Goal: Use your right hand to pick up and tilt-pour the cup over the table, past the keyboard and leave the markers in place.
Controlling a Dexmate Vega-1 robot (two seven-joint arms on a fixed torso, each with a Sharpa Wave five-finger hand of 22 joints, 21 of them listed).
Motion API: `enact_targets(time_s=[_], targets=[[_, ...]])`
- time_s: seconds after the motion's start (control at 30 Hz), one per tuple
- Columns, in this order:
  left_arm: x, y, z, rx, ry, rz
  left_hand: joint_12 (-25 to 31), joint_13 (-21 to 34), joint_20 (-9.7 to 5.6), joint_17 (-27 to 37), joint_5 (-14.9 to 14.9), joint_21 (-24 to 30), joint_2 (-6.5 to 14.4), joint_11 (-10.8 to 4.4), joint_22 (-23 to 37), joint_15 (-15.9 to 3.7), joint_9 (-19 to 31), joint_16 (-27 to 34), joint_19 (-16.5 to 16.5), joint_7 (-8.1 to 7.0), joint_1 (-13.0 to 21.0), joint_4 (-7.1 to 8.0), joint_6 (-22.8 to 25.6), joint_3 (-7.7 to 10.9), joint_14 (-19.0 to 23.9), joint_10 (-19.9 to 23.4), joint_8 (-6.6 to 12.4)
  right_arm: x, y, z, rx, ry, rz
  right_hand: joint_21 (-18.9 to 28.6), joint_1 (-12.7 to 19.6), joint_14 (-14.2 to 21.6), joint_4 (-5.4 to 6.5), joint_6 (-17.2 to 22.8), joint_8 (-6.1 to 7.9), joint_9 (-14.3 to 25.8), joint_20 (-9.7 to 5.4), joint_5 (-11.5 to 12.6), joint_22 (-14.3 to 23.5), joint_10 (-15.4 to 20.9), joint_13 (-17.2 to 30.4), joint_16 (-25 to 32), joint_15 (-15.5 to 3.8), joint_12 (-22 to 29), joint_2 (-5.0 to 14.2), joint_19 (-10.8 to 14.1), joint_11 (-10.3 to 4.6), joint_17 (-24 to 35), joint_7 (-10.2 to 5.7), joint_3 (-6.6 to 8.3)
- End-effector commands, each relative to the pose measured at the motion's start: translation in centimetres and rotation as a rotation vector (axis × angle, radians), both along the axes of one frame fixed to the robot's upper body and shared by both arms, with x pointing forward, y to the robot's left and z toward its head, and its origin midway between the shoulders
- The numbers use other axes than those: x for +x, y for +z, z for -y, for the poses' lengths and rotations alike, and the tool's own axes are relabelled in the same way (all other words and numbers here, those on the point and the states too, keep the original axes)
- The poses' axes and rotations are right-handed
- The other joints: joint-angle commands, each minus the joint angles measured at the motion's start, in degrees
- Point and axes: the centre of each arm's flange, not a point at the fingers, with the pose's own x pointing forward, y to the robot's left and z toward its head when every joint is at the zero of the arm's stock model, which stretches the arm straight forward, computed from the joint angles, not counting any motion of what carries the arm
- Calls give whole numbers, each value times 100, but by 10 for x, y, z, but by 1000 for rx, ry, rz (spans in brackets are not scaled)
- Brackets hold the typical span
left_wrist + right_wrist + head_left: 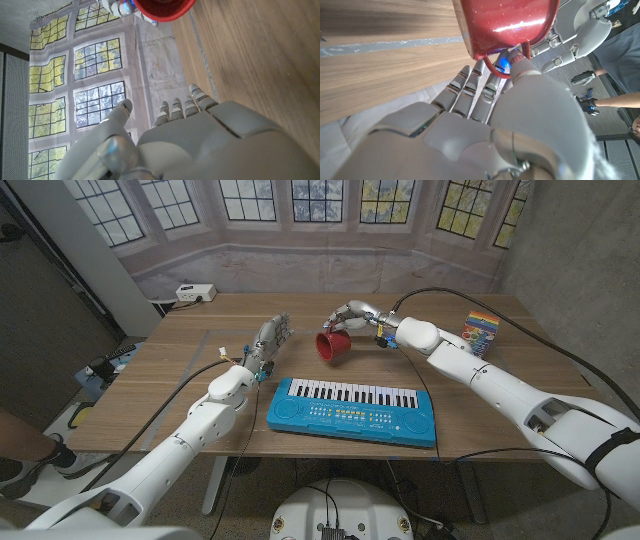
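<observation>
Beyond the keyboard (352,411) your right hand (358,316) holds the shiny red cup (333,345) tilted, contents hidden; your left hand's (268,343) fingers stand apart, empty.

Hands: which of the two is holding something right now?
The right hand. It grips the red cup, tilted on its side above the table beyond the keyboard. The left hand holds nothing, its fingers extended.
</observation>
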Motion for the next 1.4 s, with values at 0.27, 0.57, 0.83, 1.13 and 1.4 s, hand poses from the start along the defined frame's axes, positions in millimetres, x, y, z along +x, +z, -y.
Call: enact_targets(time_s=[0.27,0.57,0.83,1.13,1.4], targets=[[0,-2,4,1,-9,-3,-7,29,5,21,10,-11,4,16,15,13,22,-22,37,9,-42,-4,40,50,44,35,-8,-13,15,13,38,-30,38,-14,7,77,29,37,37,28,-595,-5,7,81,24,2,-958,-9,65,61,27,19,44,-29],[1,1,5,4,-13,-1,-8,29,6,20,10,-12,4,16,16,13,22,-22,38,4,-43,-7,42,54,46,34,-8,-15,18,18,62,-41,51,-11,-8,122,36,99,60,28,-598,-3,7,127,34,19,-959,8,85,73,43,33,53,-52],[1,1,6,7,-13,-2,-4,29,8,19,10,-12,4,19,16,11,22,-22,44,6,-44,-11,45,57,49,46,-7,-20,19,22,57,-55,74,-5,8,174,25,119,66,27,-590,2,6,155,41,33,-972,18,105,95,52,40,65,-54],[1,-2,6,7,-11,-7,-1,29,7,21,10,-12,2,18,16,6,22,-17,51,4,-51,-11,51,60,63,56,-5,-26,23,22,3,-80,115,-5,23,236,12,163,81,26,-587,3,6,200,64,52,-976,45,112,108,56,55,73,-60],[0,-2,6,8,-7,-6,-2,29,9,22,10,-11,3,18,16,1,22,-15,56,9,-55,-10,58,64,68,57,-3,-31,27,21,-41,-99,149,-5,35,262,3,193,91,25,-596,4,6,230,84,53,-978,66,116,119,65,63,82,-63]])
